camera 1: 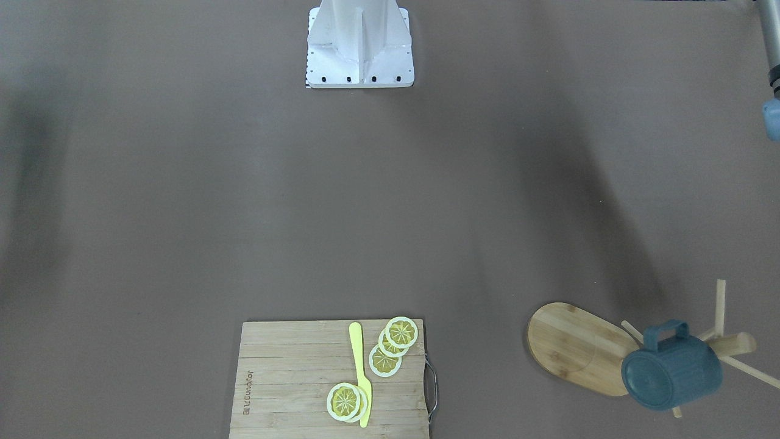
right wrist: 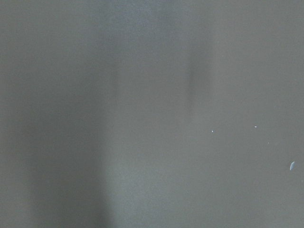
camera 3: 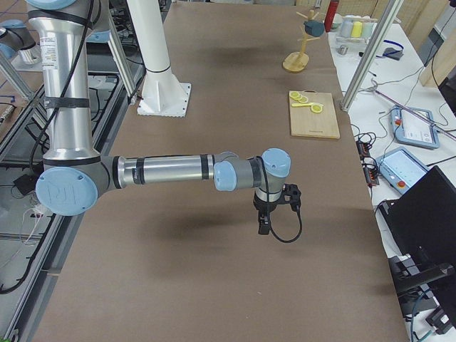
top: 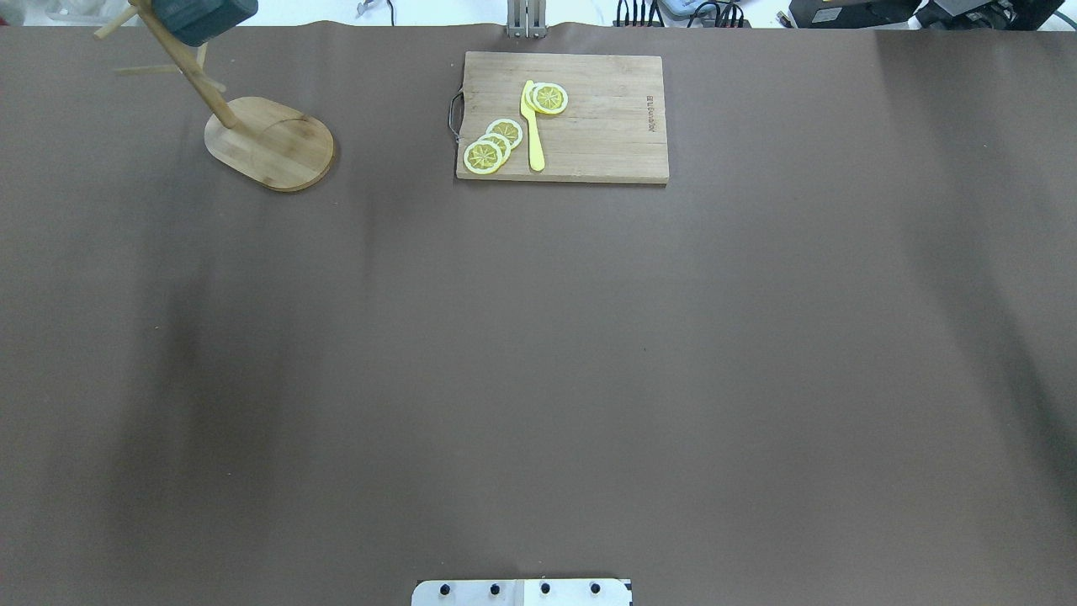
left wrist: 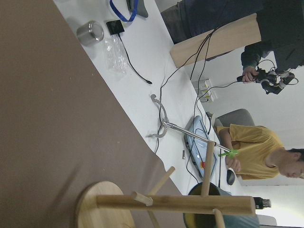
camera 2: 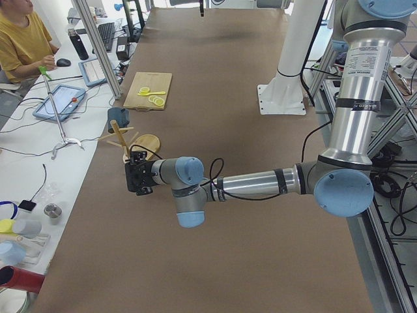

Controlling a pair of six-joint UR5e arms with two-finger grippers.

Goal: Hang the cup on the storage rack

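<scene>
The dark teal cup (camera 1: 670, 366) hangs on a peg of the bamboo storage rack (camera 1: 573, 347), tilted on its side with its handle up. In the overhead view the cup (top: 206, 17) is at the far left corner, above the oval base of the rack (top: 269, 143). The left wrist view shows the rack post (left wrist: 175, 204) and the cup's yellow inside (left wrist: 197, 221). My left gripper (camera 2: 132, 173) hovers just short of the rack (camera 2: 146, 143), apart from the cup (camera 2: 118, 119); it is open. My right gripper (camera 3: 263, 224) points down far from the rack (camera 3: 296, 63); it is open.
A wooden cutting board (top: 589, 143) with lemon slices (top: 492, 145) and a yellow knife (top: 532, 126) lies at the far middle. The robot base (camera 1: 359, 49) stands at the near edge. A seated person (camera 2: 23, 39) and a cluttered white side table (camera 2: 39, 163) are beyond the rack.
</scene>
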